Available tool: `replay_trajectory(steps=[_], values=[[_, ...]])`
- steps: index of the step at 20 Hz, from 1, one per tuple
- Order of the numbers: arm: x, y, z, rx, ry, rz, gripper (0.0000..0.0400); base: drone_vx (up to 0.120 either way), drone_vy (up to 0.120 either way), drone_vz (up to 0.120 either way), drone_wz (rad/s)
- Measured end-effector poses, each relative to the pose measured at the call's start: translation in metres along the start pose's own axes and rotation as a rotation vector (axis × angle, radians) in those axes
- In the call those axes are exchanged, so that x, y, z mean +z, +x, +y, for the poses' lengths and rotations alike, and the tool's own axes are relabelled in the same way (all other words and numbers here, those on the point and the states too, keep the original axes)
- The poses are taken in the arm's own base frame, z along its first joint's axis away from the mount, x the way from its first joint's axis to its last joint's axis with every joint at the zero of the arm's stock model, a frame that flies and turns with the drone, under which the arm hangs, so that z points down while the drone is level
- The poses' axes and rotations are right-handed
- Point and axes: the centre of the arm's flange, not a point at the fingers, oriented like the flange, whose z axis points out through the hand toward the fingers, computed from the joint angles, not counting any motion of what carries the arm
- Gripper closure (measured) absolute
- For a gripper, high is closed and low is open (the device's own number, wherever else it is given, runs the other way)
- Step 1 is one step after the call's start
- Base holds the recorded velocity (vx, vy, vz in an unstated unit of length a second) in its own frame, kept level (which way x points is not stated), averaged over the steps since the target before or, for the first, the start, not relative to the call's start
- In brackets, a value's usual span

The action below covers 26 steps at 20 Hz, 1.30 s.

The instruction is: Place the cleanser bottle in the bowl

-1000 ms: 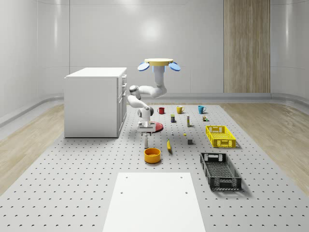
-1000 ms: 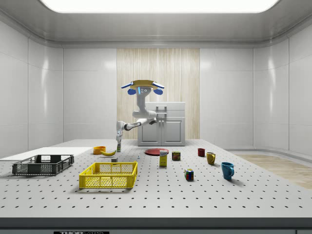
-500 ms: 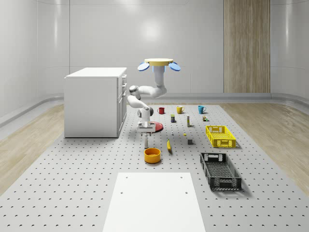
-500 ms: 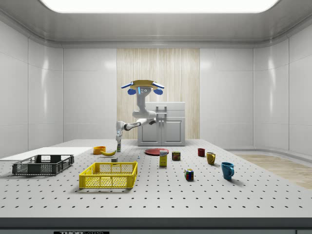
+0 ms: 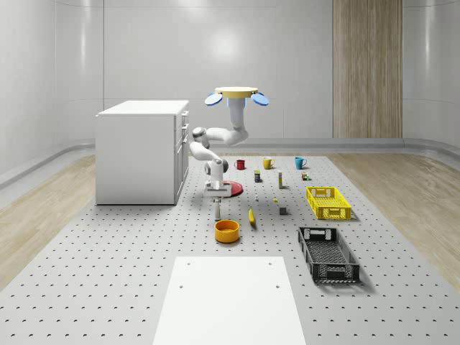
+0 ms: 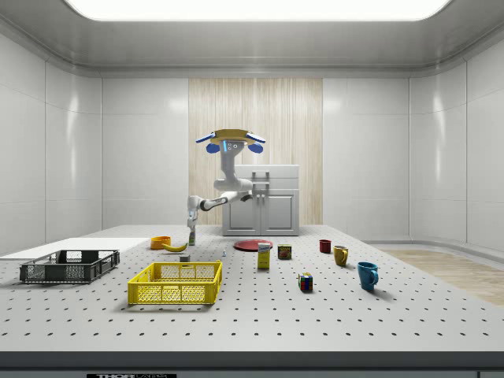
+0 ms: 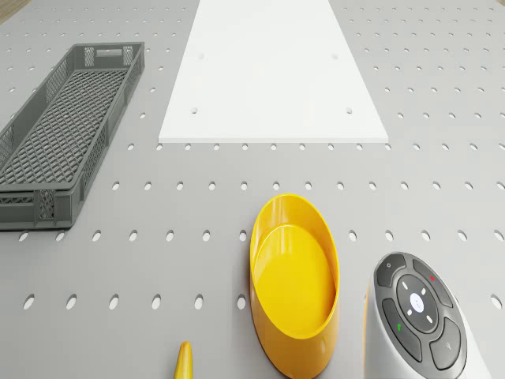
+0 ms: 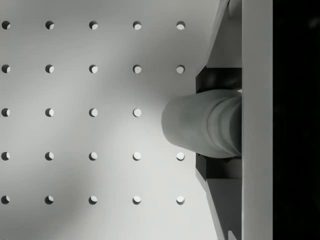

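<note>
Between our tool's (image 8: 220, 122) closed pads sits the cleanser bottle (image 8: 202, 122), held upright just behind the bowl (image 5: 226, 231) while our drone (image 5: 236, 94) hovers over the table (image 5: 108, 251); we judge it rigid, slick plastic (grip mid-body).

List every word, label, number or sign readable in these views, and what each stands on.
None can be read.
Bottom edge of the side view: a dark strip of characters, too small to read.
Cans and boxes on the table: labels blurred.
Arm's button pad: small symbols, no text.
</note>
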Motion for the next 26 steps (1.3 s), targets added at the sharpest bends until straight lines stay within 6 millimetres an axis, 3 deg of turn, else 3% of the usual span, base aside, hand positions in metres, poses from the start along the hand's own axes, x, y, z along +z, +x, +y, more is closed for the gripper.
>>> replay_trajectory(steps=[5, 11, 20, 26], values=[[-0.006, 0.000, 0.000, -0.006, -0.002, 0.003, 0.0246, 0.000, 0.000, 0.000, 0.000], [-0.029, 0.000, 0.000, -0.004, -0.002, 0.003, 0.0246, 0.000, 0.007, 0.040, 0.000], [-0.062, 0.000, 0.000, -0.004, -0.002, 0.003, 0.0246, 0.116, 0.120, 0.120, 0.000], [-0.068, 0.000, 0.000, -0.004, -0.002, 0.003, 0.0246, 0.120, 0.000, 0.007, 0.000]])
